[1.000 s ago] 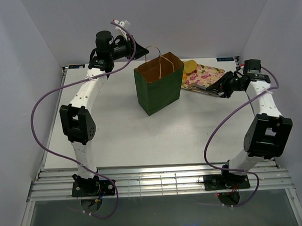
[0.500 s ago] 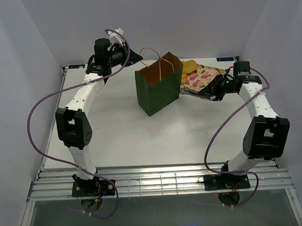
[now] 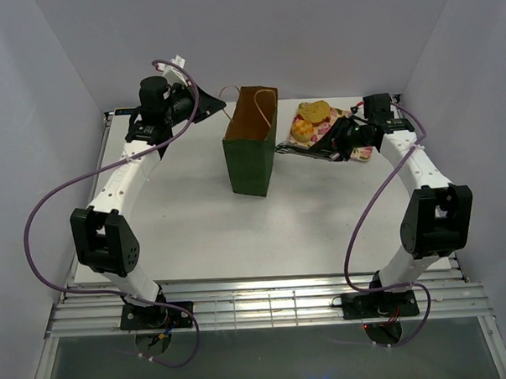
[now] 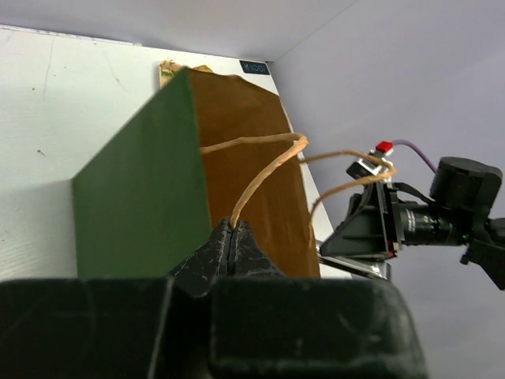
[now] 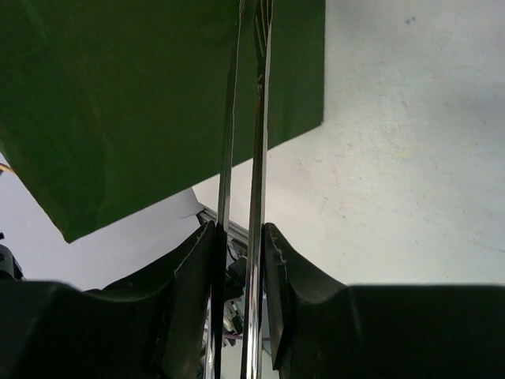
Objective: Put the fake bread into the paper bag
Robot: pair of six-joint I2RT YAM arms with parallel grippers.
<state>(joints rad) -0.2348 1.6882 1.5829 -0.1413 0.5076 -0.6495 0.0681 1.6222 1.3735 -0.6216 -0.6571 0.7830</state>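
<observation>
Bread, top view: two golden-brown roundish pieces of fake bread point(image 3: 304, 130) are lying side by side on the left half of a flat floral tray point(image 3: 322, 137) patterned with pink and yellow flowers.
Bread against the right gripper: the pieces are sitting just left of and beyond the fingers, near them but not touching.
Bag, top view: a tall dark green paper bag point(image 3: 250, 160) with a brown kraft inside is standing upright at the far middle of the white table point(image 3: 204, 225), its mouth open upward. The bread is lying just to its right, outside it.
Left gripper, top view: the left gripper point(image 3: 219, 114) is reaching in at the bag's far left corner, where a thin tan loop handle point(image 3: 230, 94) is arching up. How tightly it is closed cannot be told from here.
Right gripper, top view: the right gripper point(image 3: 342, 141) is gripping metal tongs in front of the tray. The tongs' tips are pointing at the bag's right wall, just beside it; whether they are touching cannot be told.
Left wrist view: the left gripper point(image 4: 231, 237) is pressing its fingers fully together and pinching the loop handle point(image 4: 264, 170) between the tips. The bag point(image 4: 134, 205) is standing just beyond them, green wall on the left, brown inside on the right.
Right wrist view: the right gripper point(image 5: 241, 237) is clamping its fingers almost together on the tongs point(image 5: 257, 158), which are showing as thin bright lines running up from the fingers. The bag's green wall point(image 5: 118, 103) is filling the upper left, with the table point(image 5: 394, 118) on the right. The bread cannot be made out here.
</observation>
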